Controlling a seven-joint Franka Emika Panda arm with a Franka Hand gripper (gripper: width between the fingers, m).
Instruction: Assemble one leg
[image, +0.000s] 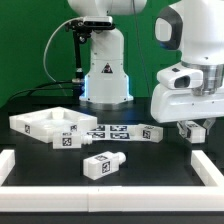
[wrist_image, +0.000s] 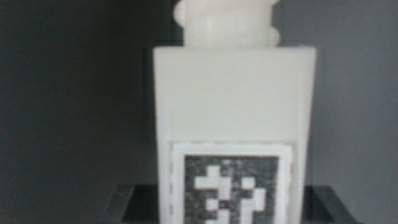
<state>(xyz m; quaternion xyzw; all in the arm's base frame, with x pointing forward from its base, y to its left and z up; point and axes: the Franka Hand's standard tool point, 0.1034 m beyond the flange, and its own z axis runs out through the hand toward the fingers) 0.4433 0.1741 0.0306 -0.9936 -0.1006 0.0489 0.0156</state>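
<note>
Black matte table (image: 150, 165) | gripper (image: 193, 132) clamped on boxy white leg (wrist_image: 222, 100) | ridged stub at one end

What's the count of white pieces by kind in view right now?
Legs: 4 (front leg, leg left of the marker board, leg right of the marker board, held leg in the gripper)
Panel: 1
Marker board: 1
Total: 6, not counting the white rails at the table's edge.
</note>
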